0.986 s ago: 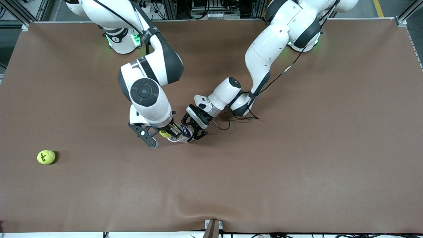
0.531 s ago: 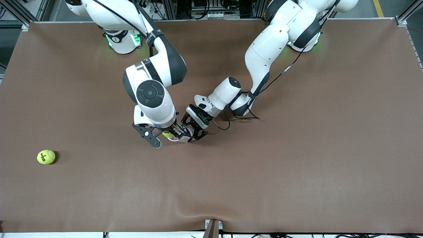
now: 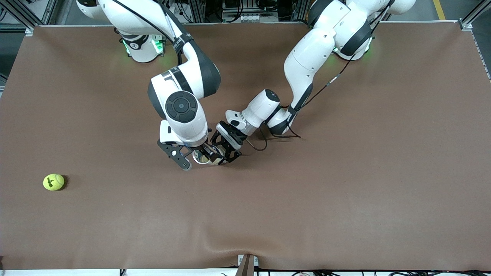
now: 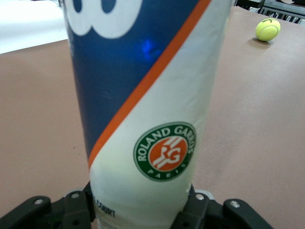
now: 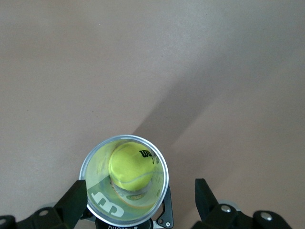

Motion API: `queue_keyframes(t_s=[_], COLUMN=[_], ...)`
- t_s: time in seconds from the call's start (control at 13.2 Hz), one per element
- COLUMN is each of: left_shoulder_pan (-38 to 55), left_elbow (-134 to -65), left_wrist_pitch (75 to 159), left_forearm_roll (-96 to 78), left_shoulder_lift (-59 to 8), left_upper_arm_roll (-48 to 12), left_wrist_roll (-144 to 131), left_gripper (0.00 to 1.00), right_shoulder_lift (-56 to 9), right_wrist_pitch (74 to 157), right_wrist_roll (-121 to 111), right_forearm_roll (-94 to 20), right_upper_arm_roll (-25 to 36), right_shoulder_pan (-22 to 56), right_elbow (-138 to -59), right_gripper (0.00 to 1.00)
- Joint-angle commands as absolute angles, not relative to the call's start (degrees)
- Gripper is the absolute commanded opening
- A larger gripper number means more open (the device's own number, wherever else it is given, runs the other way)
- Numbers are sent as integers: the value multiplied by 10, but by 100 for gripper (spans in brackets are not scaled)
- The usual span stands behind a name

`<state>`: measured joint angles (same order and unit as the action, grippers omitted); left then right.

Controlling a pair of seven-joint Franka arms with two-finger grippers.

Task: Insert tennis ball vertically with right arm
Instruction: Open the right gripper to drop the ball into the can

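Ball [image 5: 131, 165] now dropped inside upright Roland Garros can [image 4: 143, 109], mid-tabletop; right gripper [image 5: 138, 202] fingers spread wide above its mouth, left gripper [image 4: 138, 214] fingers clamping base; insertion looks complete

"ROLAND GARROS PARIS" round logo on can [image 4: 147, 119], "COURT" printed below (partly cut off)

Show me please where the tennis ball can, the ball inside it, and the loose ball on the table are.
tennis ball can [image 4: 147, 114], left wrist view: on its label.
ball inside the can [image 5: 131, 164], right wrist view: on its yellow top.
loose ball [image 3: 53, 182], front view: on its middle.
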<state>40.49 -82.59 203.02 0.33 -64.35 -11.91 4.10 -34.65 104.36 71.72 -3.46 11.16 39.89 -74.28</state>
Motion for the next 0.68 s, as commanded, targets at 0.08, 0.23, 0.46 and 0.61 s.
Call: queue_keyframes(t_s=[0.08, 0.23, 0.46, 0.61], left_shoulder_pan=[412, 417, 417, 417], left_elbow=[-821, -822, -822, -822], left_wrist_pitch=[2037, 2037, 2037, 2037], left_forearm_roll=[-19, -26, -27, -29], left_shoulder_lift=[-651, -651, -650, -650], left_upper_arm_roll=[-113, -113, -113, -113], left_wrist_roll=[34, 34, 34, 34], left_gripper=[66, 70, 73, 74], right_shoulder_lift=[-304, -281, -243, -223], right_wrist_pitch=[980, 929, 875, 850], right_wrist_roll=[707, 645, 531, 445], right_forearm_roll=[-28, -29, -36, -37], right_upper_arm_roll=[120, 121, 120, 120], right_shoulder_pan=[379, 347, 274, 214], right_elbow=[-737, -737, -737, -736], right_gripper=[100, 100, 100, 100])
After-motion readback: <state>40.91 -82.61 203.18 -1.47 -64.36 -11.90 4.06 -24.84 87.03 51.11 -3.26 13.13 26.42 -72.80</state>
